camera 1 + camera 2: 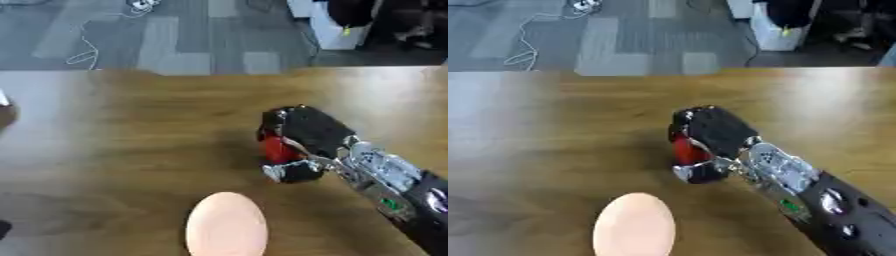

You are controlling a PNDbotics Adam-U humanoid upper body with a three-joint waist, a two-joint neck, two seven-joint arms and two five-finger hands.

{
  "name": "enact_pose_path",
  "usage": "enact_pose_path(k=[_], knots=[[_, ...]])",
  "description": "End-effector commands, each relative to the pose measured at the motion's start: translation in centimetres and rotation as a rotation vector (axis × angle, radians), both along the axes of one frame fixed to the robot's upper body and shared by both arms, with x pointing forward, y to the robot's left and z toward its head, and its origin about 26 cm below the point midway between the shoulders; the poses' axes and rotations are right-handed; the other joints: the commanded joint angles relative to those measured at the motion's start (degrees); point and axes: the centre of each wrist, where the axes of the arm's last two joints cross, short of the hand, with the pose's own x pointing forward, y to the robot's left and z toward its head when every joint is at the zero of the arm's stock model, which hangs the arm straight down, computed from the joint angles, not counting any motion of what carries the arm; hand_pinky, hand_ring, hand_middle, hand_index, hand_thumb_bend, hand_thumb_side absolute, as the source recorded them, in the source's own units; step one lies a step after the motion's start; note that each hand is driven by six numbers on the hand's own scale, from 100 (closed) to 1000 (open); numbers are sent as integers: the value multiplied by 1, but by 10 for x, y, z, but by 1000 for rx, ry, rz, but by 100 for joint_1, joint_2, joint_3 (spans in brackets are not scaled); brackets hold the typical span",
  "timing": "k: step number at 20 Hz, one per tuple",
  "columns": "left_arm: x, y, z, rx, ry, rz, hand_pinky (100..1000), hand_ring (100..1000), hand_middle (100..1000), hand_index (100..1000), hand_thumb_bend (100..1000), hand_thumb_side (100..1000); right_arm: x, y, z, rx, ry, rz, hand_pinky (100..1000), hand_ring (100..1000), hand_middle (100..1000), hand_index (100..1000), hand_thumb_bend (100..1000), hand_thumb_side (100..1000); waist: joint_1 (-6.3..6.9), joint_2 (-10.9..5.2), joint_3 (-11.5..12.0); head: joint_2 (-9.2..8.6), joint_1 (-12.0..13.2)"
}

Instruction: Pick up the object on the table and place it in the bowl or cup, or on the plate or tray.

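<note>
So the right hand is wrapped over a small red object on the wooden counter. The fingers are curled down around it, with the thumb tucked in underneath on the near side, so I'd call that a grasp on the red thing. Can't make out what the object actually is, just red with the black hand covering most of it. I also can't tell whether it's lifted off the counter yet or still sitting on it.

The target looks like the pale peach plate, seen from above. It sits nearer the robot than the red object and a bit to the left of it, close but not touching. No left hand anywhere in either view.

My read: we're at the pick-up step, grip made, carry not done. Next move would be lifting it clear, swinging it back and left over the plate, then lowering and letting go. Since the plate is so near, the lift needs to clear its rim so the hand doesn't bump it.
</note>
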Motion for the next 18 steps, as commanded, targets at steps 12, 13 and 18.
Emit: enact_pose_path(k=[12,13,18], knots=[[-3,15,9,-9,-37,45,725,1000,635,741,100,699,-12,26,-1,-39,12,108,100,111,219,423,100,100,-96,-498,49,10,225],[-3,15,9,-9,-36,45,724,1000,635,741,100,697,-11,28,-3,-37,20,113,100,111,220,423,100,100,-112,-535,60,4,236],[-3,16,12,-6,-32,41,722,996,635,741,100,692,-4,34,-13,-30,55,132,100,113,221,424,100,100,-180,-649,109,-35,271]])
